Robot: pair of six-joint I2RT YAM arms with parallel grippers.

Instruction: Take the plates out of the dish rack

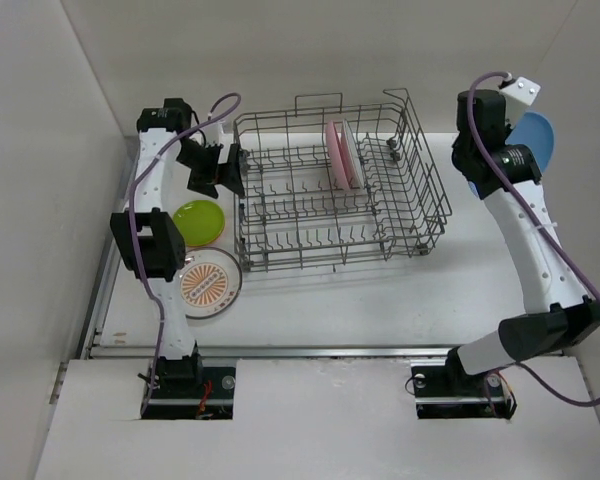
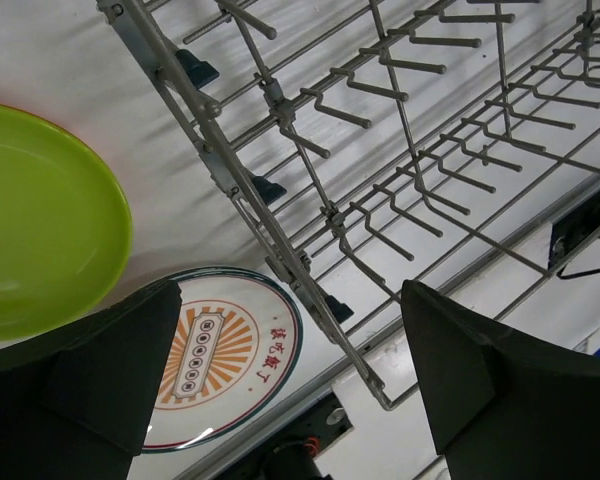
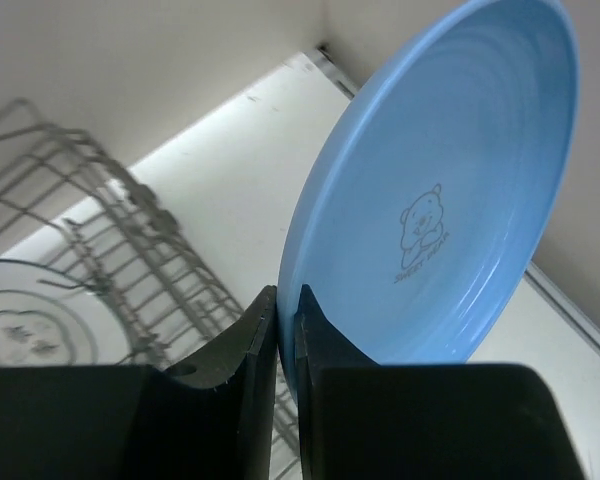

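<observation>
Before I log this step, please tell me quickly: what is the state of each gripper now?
Left gripper: open, holding nothing.
Right gripper: shut on the blue plate, at its rim.

blue plate (image 1: 536,140) half hidden behind right arm (image 1: 535,235); lime plate (image 2: 40,220) cut off at left edge; white plate (image 3: 25,325) blurred

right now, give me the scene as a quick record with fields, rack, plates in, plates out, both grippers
dish rack: grey wire basket in the middle of the table
in rack: pink plate and white plate, upright, side by side
out on table: lime green plate and sunburst plate, lying flat, left of the rack
left gripper: open, empty, at the rack's left edge
right gripper: shut on the rim of the blue plate, right of the rack
</observation>
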